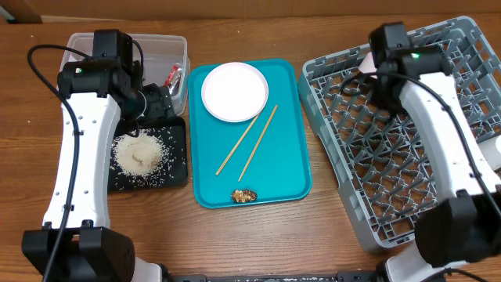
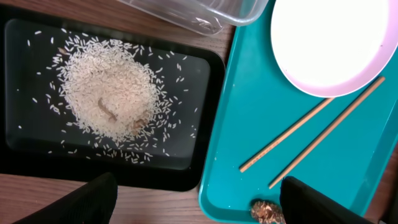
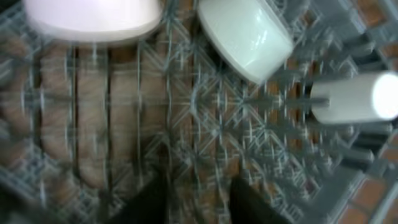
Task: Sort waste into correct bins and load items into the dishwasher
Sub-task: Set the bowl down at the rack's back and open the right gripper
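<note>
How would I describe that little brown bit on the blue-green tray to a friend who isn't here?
Start at the teal tray in the middle of the table, between the black tray and the grey rack. At its edge nearest the robot's bases, below the two chopsticks, lies the brown food scrap: the only small, dark, lumpy thing there, unlike the white plate.

**Smeared, Cropped, Covered**

The right wrist view is smeared throughout: pegs of the rack [image 3: 205, 112] run together, a white bowl [image 3: 93, 15] is cut by the top edge, the cup [image 3: 354, 99] by the right, and the right fingers [image 3: 149, 202] are dark smudges at the bottom. In the left wrist view only the tips of the left fingers [image 2: 99, 202] show; the plate [image 2: 329, 43], clear tub [image 2: 205, 15] and food scrap [image 2: 266, 211] run off frame. Overhead, the left arm [image 1: 82, 149] covers part of the tub but most of the wrapper [image 1: 174, 76] shows.
</note>
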Controlling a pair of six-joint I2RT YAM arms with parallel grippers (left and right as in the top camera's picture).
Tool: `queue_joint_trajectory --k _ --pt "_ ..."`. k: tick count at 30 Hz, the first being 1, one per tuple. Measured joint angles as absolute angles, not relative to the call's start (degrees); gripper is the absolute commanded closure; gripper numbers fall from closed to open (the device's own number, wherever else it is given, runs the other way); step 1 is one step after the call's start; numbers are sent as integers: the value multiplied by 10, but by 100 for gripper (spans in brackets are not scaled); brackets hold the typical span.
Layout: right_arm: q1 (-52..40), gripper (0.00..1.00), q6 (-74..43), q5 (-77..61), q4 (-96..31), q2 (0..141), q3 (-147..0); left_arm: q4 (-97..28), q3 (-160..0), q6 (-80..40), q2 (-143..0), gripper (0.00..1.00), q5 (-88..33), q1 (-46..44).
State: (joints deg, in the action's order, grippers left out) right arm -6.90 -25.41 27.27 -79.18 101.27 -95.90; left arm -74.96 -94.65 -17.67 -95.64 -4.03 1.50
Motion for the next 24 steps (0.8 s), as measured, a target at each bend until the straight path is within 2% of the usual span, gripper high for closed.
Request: queue_joint_trajectory --k 2,8,14,24 --pt "-69 87 -250 199 -847 1011 -952 -749 -947 -177 -956 14 -41 15" --pt "-69 87 -252 88 -875 1019 -871 -741 -947 -177 -956 14 -41 15" --pt "-69 89 -252 43 -808 1021 -782 -741 -947 -177 -956 14 -41 15" --pt "-72 89 -252 0 -674 1022 -764 -745 -947 -177 -956 14 -42 15"
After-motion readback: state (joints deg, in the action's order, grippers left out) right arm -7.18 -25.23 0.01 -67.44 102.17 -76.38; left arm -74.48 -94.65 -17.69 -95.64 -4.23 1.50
